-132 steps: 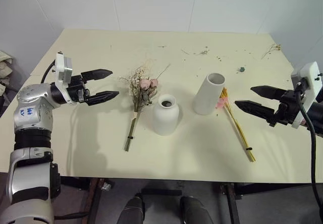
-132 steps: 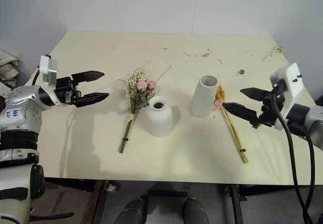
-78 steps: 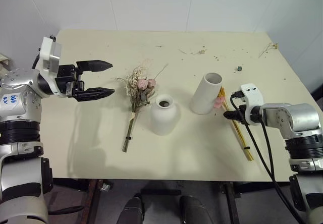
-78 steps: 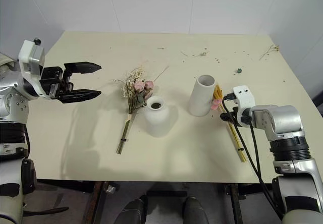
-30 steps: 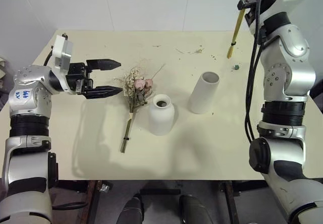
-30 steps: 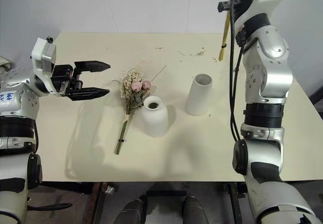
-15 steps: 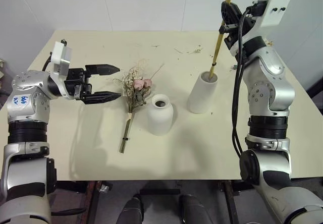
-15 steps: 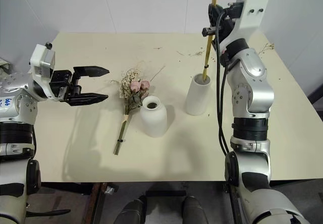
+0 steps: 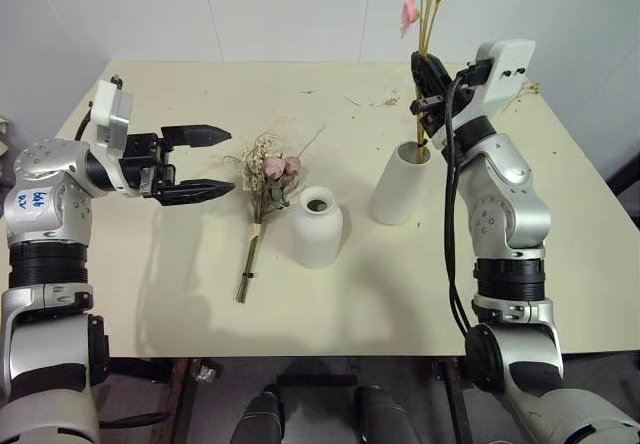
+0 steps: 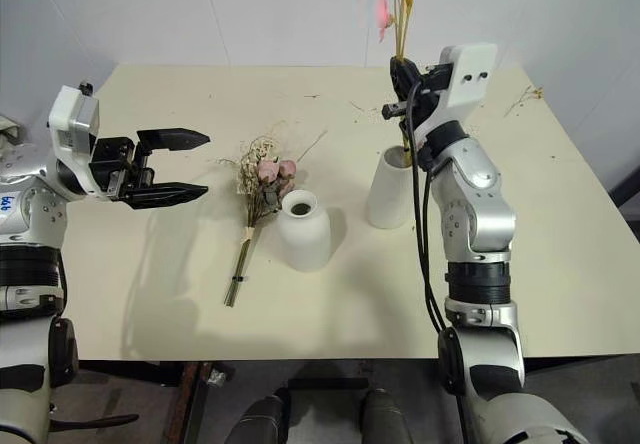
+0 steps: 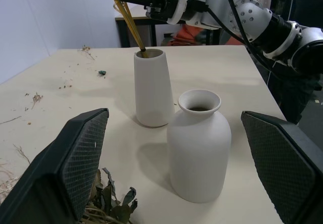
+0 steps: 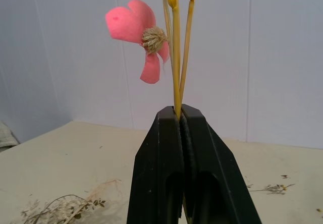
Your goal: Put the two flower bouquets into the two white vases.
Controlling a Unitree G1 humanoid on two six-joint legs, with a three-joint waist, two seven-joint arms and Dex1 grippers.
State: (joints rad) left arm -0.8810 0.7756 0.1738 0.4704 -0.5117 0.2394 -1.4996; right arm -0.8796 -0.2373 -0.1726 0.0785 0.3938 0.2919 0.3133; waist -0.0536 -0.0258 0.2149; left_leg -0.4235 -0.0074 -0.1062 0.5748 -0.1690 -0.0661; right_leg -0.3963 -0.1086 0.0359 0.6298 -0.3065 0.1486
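Clamping the thin golden wheat-stalk bundle [image 9: 427, 84], whose ends sat inside the tall white cylinder vase [image 9: 400, 183], the right gripper [image 9: 424, 104] needed to keep stalks upright and release gently, while the left gripper [image 9: 210, 162] gaped left of that vase.

From the head we look forward and down over the table [image 9: 330, 324], both eyes sharing it. Our left wrist camera looks level across it, close to the rounded vase [image 11: 199, 148]. Our right wrist camera looks upward toward the wall [image 12: 282, 57].
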